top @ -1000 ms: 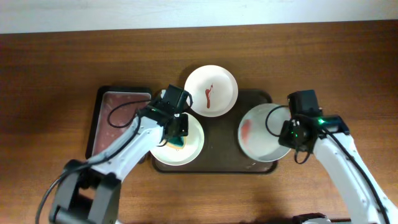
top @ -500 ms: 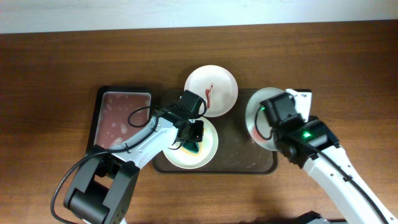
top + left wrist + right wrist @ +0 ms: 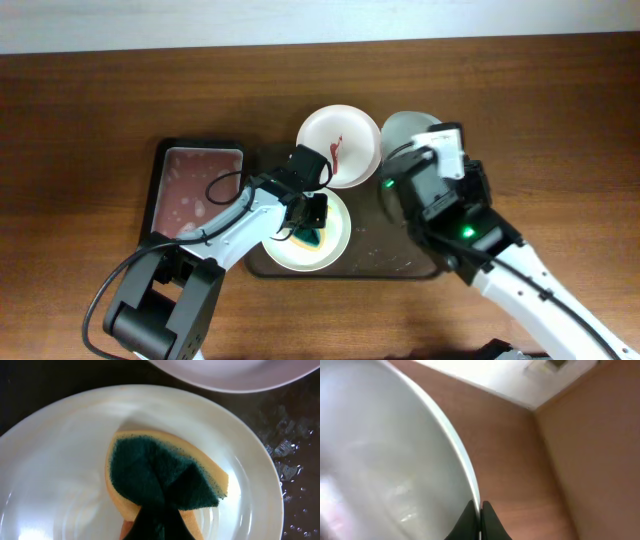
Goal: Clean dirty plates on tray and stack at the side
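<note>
- Three dirty plates to handle, with no stack seen anywhere on the tabletop (image 3: 560, 90), so well short of done.
- Far out to the left of the left jaws: the smaller black-rimmed tray (image 3: 200, 144), pinkish inside, no sponge in it.
- Left jaws clamped on the green-and-yellow sponge (image 3: 165, 477), pressing it down onto the first plate (image 3: 55, 470) directly beneath them. No red showing on that plate in the wrist view, so judged wiped or nearly so.
- Just beyond the left jaws and apart from them: the second plate (image 3: 345, 130), lying partly over the far edge of the tray (image 3: 370, 262), red smear (image 3: 337, 152) plain at its centre. Judged untouched and waiting for the sponge.
- Wet droplets on the tray floor to the right of the left jaws.
- Right jaws pinched shut on the rim of the third plate (image 3: 380, 460), holding it tilted and raised off the tray. Too blurred to tell whether any sauce remains.
- Left to do, as a judgement: finish the first plate, scrub the second, settle the third, then stack all three at the side.
</note>
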Robot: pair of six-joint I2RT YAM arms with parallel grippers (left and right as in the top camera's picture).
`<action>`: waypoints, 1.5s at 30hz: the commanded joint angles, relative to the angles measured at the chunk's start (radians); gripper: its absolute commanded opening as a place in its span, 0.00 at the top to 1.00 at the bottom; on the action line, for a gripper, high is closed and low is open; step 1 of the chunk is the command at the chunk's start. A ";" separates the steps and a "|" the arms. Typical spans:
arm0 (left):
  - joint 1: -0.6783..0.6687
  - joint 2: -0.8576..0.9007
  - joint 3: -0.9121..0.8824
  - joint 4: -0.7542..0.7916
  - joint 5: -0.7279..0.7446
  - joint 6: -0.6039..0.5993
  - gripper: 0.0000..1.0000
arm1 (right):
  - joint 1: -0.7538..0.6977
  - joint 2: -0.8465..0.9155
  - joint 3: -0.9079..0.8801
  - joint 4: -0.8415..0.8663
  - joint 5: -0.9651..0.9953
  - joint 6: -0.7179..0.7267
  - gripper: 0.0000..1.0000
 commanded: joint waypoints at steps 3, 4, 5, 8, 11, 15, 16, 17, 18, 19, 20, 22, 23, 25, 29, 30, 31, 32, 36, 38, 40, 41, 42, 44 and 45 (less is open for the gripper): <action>0.004 0.031 -0.004 -0.005 0.018 -0.013 1.00 | -0.402 0.016 0.016 -0.011 -0.428 0.172 0.96; 0.004 0.031 -0.004 -0.005 0.018 -0.013 1.00 | -0.489 0.032 0.016 -0.011 -0.508 0.172 0.96; 0.004 0.031 -0.004 -0.005 0.018 -0.013 1.00 | -0.587 0.061 0.016 -0.018 -0.605 0.172 0.96; 0.004 0.031 -0.004 -0.005 0.018 -0.013 1.00 | -0.790 0.180 0.016 -0.040 -0.768 0.172 0.96; 0.004 0.031 -0.004 -0.005 0.018 -0.013 1.00 | -0.931 0.339 0.016 -0.039 -0.896 0.171 0.96; 0.004 0.031 -0.004 -0.004 0.018 -0.013 1.00 | -0.990 0.393 0.019 -0.037 -1.035 0.168 0.66; 0.004 0.031 -0.004 -0.004 0.018 -0.013 1.00 | -0.988 0.385 0.030 -0.043 -1.099 0.143 0.19; 0.004 0.031 -0.004 -0.004 0.018 -0.013 1.00 | -0.988 0.373 0.043 -0.059 -1.135 0.140 0.01; 0.004 0.031 -0.004 -0.004 0.018 -0.013 1.00 | -0.987 0.355 0.071 -0.095 -1.173 0.108 0.01; 0.004 0.031 -0.004 -0.005 0.018 -0.013 1.00 | -0.987 0.335 0.106 -0.148 -1.202 0.087 0.01; 0.004 0.031 -0.004 -0.004 0.018 -0.013 1.00 | -0.975 0.311 0.133 -0.204 -1.263 0.053 0.01; 0.004 0.031 -0.004 -0.004 0.018 -0.013 1.00 | -0.927 0.292 0.136 -0.270 -1.368 0.039 0.01; 0.004 0.031 -0.004 -0.004 0.018 -0.013 1.00 | -0.894 0.292 0.132 -0.294 -1.405 -0.005 0.01; 0.004 0.031 -0.004 -0.004 0.018 -0.013 1.00 | -0.808 0.292 0.129 -0.327 -1.398 -0.006 0.05; 0.004 0.032 -0.004 -0.004 0.018 -0.013 1.00 | -0.551 0.294 0.129 -0.326 -1.277 0.025 0.12; 0.004 0.031 -0.004 -0.004 0.018 -0.013 1.00 | -0.462 0.301 0.129 -0.310 -1.228 0.040 0.12; 0.004 0.031 -0.004 -0.003 0.018 -0.013 1.00 | -0.408 0.309 0.129 -0.298 -1.209 0.042 0.13; 0.004 0.031 -0.004 -0.004 0.018 -0.013 1.00 | -0.354 0.323 0.129 -0.285 -1.180 0.066 0.13; 0.004 0.031 -0.004 -0.004 0.018 -0.013 1.00 | -0.161 0.433 0.129 -0.225 -1.116 0.188 0.22; 0.003 0.032 -0.004 -0.004 0.018 -0.013 1.00 | -0.115 0.502 0.129 -0.184 -1.122 0.269 0.28; 0.003 0.032 -0.004 -0.004 0.018 -0.013 1.00 | -0.087 0.549 0.129 -0.140 -1.131 0.314 0.33; 0.004 0.032 -0.004 -0.004 0.018 -0.013 1.00 | -0.075 0.574 0.129 -0.116 -1.145 0.355 0.34; 0.004 0.032 -0.004 -0.004 0.018 -0.013 1.00 | -0.071 0.597 0.129 -0.098 -1.153 0.407 0.36; 0.004 0.032 -0.004 -0.004 0.018 -0.013 1.00 | -0.074 0.623 0.129 -0.068 -1.175 0.473 0.41; 0.004 0.032 -0.004 -0.005 0.018 -0.013 1.00 | -0.074 0.625 0.129 -0.047 -1.197 0.493 0.46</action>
